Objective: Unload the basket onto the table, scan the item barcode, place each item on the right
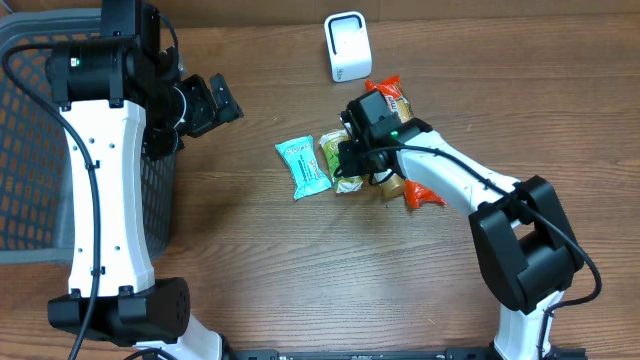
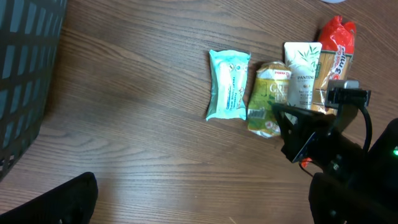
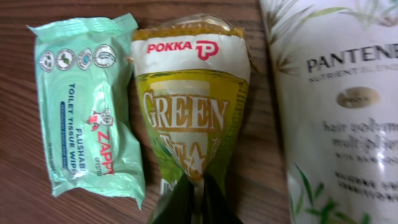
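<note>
A green Pokka green tea pack lies on the wooden table between a mint wipes pack and a white Pantene tube. My right gripper is shut on the tea pack's middle, pinching its seam between the two dark fingers. From overhead the same pack sits at mid-table with the right gripper low over it. My left gripper hangs open above the table's left part, its fingers wide apart over bare wood. No barcode shows clearly.
A white box-shaped scanner stands at the back of the table. An orange-red packet lies under the right arm, and a dark mesh basket fills the left edge. The wipes pack touches the tea pack's left side.
</note>
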`<state>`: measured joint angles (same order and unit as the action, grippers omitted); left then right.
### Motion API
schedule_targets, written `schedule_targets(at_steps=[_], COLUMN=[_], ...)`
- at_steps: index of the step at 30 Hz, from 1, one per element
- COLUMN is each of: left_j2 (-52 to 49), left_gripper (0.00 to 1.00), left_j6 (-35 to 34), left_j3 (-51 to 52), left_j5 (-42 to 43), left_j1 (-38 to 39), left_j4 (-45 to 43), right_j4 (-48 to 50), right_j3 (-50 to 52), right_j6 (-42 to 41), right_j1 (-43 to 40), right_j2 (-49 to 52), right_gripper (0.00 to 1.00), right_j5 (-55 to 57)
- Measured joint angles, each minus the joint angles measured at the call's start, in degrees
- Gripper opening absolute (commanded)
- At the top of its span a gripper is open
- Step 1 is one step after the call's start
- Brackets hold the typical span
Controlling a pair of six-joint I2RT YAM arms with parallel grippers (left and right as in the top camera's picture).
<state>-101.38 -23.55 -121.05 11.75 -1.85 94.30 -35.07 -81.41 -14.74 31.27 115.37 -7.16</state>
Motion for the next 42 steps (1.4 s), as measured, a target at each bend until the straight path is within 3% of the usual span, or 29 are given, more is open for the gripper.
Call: schedule_targets(at_steps=[6, 13, 22, 23, 24, 25, 36, 39, 42], left_j2=[0.0, 0.0, 0.0, 0.0, 0.0, 0.0, 0.0, 0.0, 0.0], left_gripper=[1.00, 1.00, 1.00, 1.00, 1.00, 1.00, 1.00, 1.00, 1.00], left_j6=[0.0, 0.0, 0.0, 0.0, 0.0, 0.0, 0.0, 0.0, 0.0], left_j3=[0.0, 0.0, 0.0, 0.0, 0.0, 0.0, 0.0, 0.0, 0.0], left_j5=[0.0, 0.0, 0.0, 0.0, 0.0, 0.0, 0.0, 0.0, 0.0], left_j1=[0.0, 0.0, 0.0, 0.0, 0.0, 0.0, 0.0, 0.0, 0.0], left_j4=[0.0, 0.0, 0.0, 0.0, 0.0, 0.0, 0.0, 0.0, 0.0], right_j4=[-10.6, -13.2, -10.8, -10.6, -10.4, -10.1, -18.1, -21.2, -25.0], right_j3=[-6.5, -8.1, -4.3, -4.2, -4.2, -4.2, -8.0, -13.7, -19.1], right_j6=[1.1, -0.1, -4.7, -5.0, -5.2, -5.5, -7.4, -7.0, -6.4], right_j1=[3.0, 8.4, 12.4, 13.1, 14.0, 14.9, 17.5, 15.3, 11.5], right_j2=[0.4, 0.5, 1.5, 1.9, 2.4, 2.9, 3.7, 3.6, 2.9], right_gripper=[0.04, 0.04, 0.04, 0.07, 0.24, 0.32, 0.40, 0.59, 0.72], right_j5=[12.0, 31.5, 36.3, 36.6, 37.1, 38.1, 35.1, 30.1, 23.1])
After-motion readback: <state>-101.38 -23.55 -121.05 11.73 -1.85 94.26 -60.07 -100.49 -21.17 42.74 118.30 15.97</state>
